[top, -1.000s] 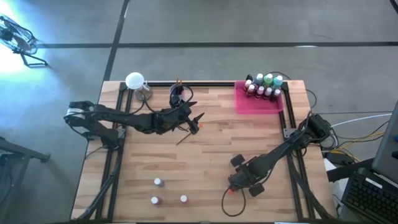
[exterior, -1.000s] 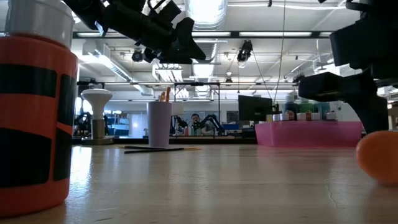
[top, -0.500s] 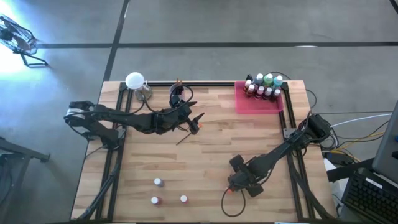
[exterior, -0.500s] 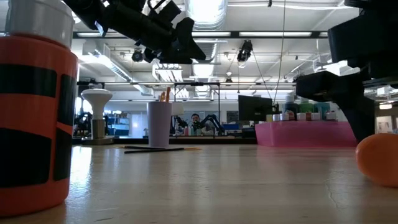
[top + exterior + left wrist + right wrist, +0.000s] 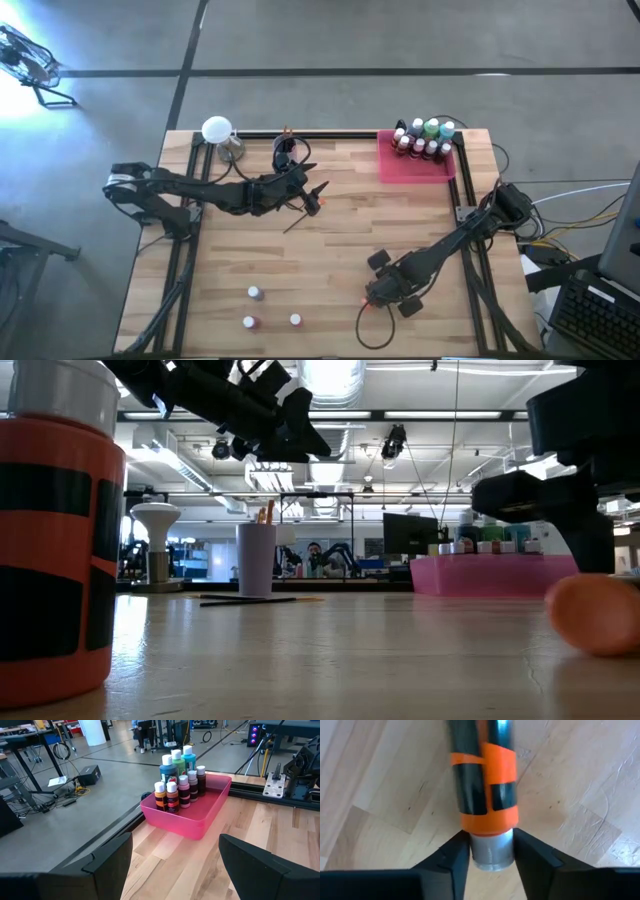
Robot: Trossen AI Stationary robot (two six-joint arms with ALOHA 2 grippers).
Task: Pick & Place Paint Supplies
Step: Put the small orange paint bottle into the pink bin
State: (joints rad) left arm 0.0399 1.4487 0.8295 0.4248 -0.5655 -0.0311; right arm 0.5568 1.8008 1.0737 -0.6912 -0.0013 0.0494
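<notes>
**Right gripper [image 5: 491, 849] pinching one tube at the table's near edge; left gripper [image 5: 318, 192] idle, fingers spread.**

My right fingers [image 5: 455, 857] press on either side of the silver cap of a glossy orange-and-black tube [image 5: 482, 785] lying flat on the wooden table [image 5: 340, 250]. The tube's far end is cut off in my wrist view. From above, my arm hides all but an orange speck of it. My left gripper hangs above the table's far side near the lilac cup [image 5: 256, 558], over a thin dark brush [image 5: 300, 218]. The small white-capped paint bottles [image 5: 177, 782] stand clustered in the flat pink tray [image 5: 200, 822] at the far right corner. Three more small bottles [image 5: 255, 293] stand near the front left, their colours hard to make out. In the low view an orange blur [image 5: 598, 615] sits under my right gripper, unidentifiable.
</notes>
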